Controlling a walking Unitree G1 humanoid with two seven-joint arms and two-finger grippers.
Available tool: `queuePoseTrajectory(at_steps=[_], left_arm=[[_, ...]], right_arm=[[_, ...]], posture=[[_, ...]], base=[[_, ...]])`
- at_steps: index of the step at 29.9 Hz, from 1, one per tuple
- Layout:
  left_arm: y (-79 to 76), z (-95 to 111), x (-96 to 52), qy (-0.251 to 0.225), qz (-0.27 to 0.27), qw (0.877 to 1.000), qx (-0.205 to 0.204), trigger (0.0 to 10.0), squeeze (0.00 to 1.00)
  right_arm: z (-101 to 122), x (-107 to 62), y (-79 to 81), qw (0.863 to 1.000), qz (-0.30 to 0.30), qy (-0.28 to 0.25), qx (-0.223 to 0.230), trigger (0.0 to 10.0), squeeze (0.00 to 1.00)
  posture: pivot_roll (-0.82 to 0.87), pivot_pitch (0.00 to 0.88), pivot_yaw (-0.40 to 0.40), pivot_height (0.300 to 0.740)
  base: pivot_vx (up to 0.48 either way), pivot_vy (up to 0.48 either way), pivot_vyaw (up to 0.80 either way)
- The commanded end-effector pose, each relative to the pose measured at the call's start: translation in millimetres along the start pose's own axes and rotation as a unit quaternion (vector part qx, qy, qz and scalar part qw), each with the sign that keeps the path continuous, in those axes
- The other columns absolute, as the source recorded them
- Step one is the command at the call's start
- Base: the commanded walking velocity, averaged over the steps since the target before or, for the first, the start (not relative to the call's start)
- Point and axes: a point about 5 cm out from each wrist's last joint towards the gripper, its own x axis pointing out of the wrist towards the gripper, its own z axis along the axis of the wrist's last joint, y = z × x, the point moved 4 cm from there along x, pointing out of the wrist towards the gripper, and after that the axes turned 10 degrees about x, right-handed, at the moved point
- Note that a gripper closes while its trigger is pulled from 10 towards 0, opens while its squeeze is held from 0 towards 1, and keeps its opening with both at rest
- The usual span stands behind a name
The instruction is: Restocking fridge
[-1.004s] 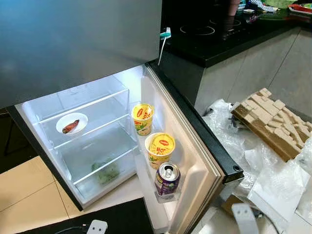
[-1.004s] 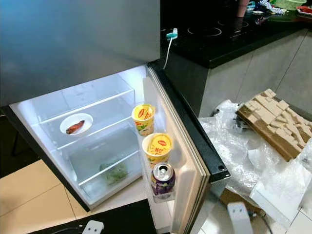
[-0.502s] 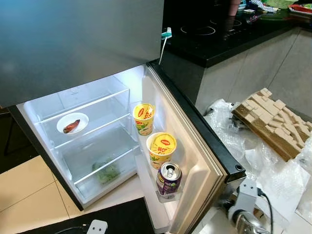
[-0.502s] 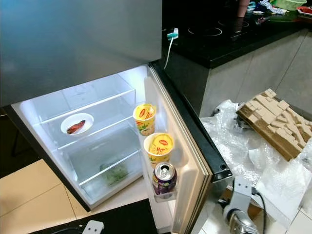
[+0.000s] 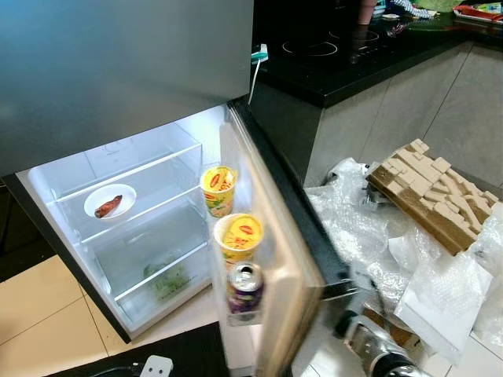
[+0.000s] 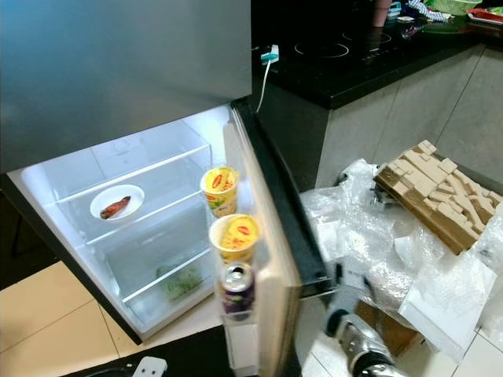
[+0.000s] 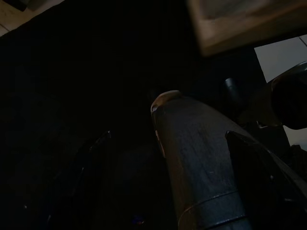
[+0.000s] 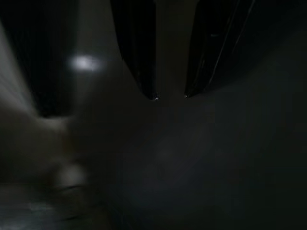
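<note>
Right fingers slightly parted, two noodle cups, one can

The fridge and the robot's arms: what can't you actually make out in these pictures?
- Green stuff in the fridge drawer: blurred by the clear front, head views.
- Can label: motion blur on the fridge door.
- Right tool: what it touches is lost in the dark right wrist view.
- Left wrist view: almost black.

Two yellow noodle cups with red logos, a purple can, white plate, black bench.
</note>
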Motion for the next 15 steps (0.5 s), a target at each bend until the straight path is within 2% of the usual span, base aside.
queuePoseTrajectory(at_steps=[1, 2, 4, 5, 7, 9, 10, 11, 12, 13, 14, 15], left_arm=[[-13.4, -23, -1.9, 0.038, -0.021, 0.999, -0.006, 10.0, 0.00], [-13.4, -23, -1.9, 0.038, -0.021, 0.999, -0.006, 10.0, 0.00], [-13.8, -23, -2.0, 0.039, -0.021, 0.999, -0.006, 10.0, 0.00], [-13.8, -23, -2.0, 0.039, -0.021, 0.999, -0.006, 10.0, 0.00], [-13.7, -24, -2.2, 0.041, -0.020, 0.999, -0.004, 10.0, 0.00], [-13.6, -25, -2.3, 0.041, -0.020, 0.999, -0.004, 10.0, 0.00], [-13.4, -25, -2.4, 0.042, -0.019, 0.999, -0.004, 10.0, 0.00], [-13.2, -25, -2.5, 0.043, -0.019, 0.999, -0.004, 10.0, 0.00], [-13.2, -25, -2.5, 0.043, -0.019, 0.999, -0.004, 10.0, 0.00], [-13.2, -25, -2.5, 0.043, -0.019, 0.999, -0.004, 10.0, 0.00], [-13.2, -25, -2.5, 0.043, -0.019, 0.999, -0.004, 10.0, 0.00], [-13.2, -26, -2.5, 0.044, -0.019, 0.999, -0.003, 10.0, 0.00]], right_arm=[[-16, 16.6, 42.1, 0.991, 0.122, 0.054, -0.011, 10.0, 0.00], [-16, 16.6, 42.1, 0.991, 0.122, 0.054, -0.011, 10.0, 0.00], [-25, 21.4, 71.6, 0.974, 0.211, 0.083, -0.016, 10.0, 0.00], [-25, 21.4, 71.6, 0.974, 0.211, 0.083, -0.016, 10.0, 0.00], [-27, 21.6, 101.1, 0.950, 0.298, 0.097, -0.011, 10.0, 0.00], [-25, 21.9, 107.1, 0.945, 0.314, 0.095, -0.010, 10.0, 0.00], [-22, 22.5, 107.9, 0.945, 0.315, 0.091, -0.008, 10.0, 0.00], [-19, 24.4, 99.1, 0.955, 0.286, 0.083, -0.009, 10.0, 0.00], [-19, 24.4, 99.1, 0.955, 0.286, 0.083, -0.009, 10.0, 0.00], [-17, 24.9, 89.3, 0.963, 0.257, 0.077, -0.016, 10.0, 0.00], [-17, 24.9, 89.3, 0.963, 0.257, 0.077, -0.016, 10.0, 0.00], [-18, 21.3, 59.5, 0.982, 0.170, 0.073, -0.030, 10.0, 0.00]], posture=[[-0.05, 0.000, -0.018, 0.740], [-0.05, 0.000, -0.018, 0.740], [-0.06, 0.000, -0.018, 0.740], [-0.06, 0.000, -0.018, 0.740], [-0.05, 0.000, -0.019, 0.740], [-0.05, 0.000, -0.019, 0.740], [-0.05, 0.000, -0.019, 0.740], [-0.05, 0.000, -0.019, 0.740], [-0.05, 0.000, -0.019, 0.740], [-0.05, 0.000, -0.020, 0.740], [-0.05, 0.000, -0.020, 0.740], [-0.05, 0.000, -0.021, 0.740]], base=[[0.000, 0.000, 0.00], [0.000, 0.000, 0.00], [0.000, 0.000, 0.00], [0.000, 0.000, 0.00], [0.000, 0.000, 0.00], [0.000, 0.000, 0.00], [0.000, 0.000, 0.00], [0.000, 0.000, 0.00], [0.000, 0.000, 0.00], [0.000, 0.000, 0.00], [0.000, 0.000, 0.00], [0.000, 0.000, 0.00]])
